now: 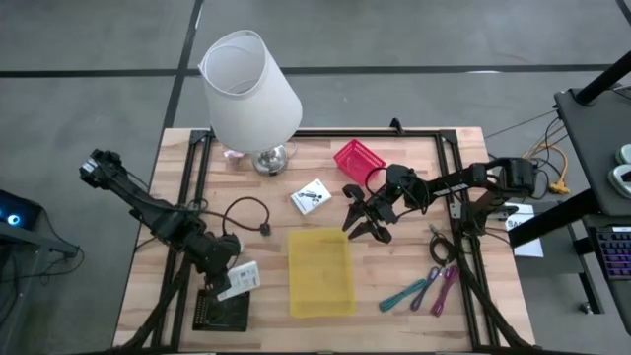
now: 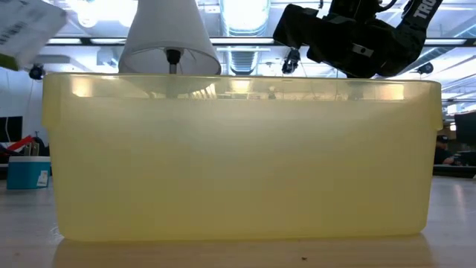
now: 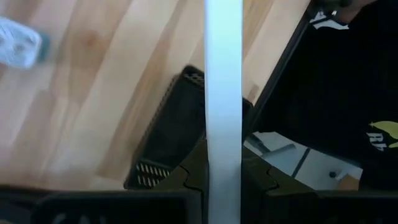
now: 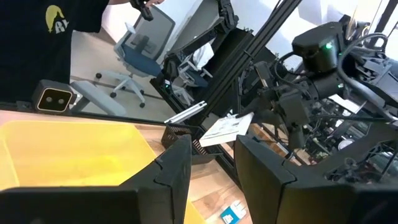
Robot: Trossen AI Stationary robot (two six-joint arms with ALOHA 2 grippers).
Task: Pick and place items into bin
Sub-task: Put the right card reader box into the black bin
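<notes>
Card held at the front-left, right fingers empty by the bin

My left gripper [image 1: 237,281] pinched a white card [image 1: 240,280] edge-on near the table's [image 1: 148,247] front-left corner, its long axis seemingly running toward the yellow bin [image 1: 320,273]. My right gripper [image 1: 361,225] hovered by the bin's far-right corner, fingers parted, holding nothing. The teal strip [image 1: 405,294] and pink-purple strip [image 1: 441,289] lay slantwise at the front-right.

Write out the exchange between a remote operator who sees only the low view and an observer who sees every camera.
Operator: The yellow bin fills my view. Anything inside?
Observer: From above it looks empty.
Operator: What does the left end effector hold?
Observer: The left end effector is shut on a white card, beside the bin's left wall.
Operator: And the right one?
Observer: The right end effector is open and empty, just off a bin corner on its own side.
</notes>
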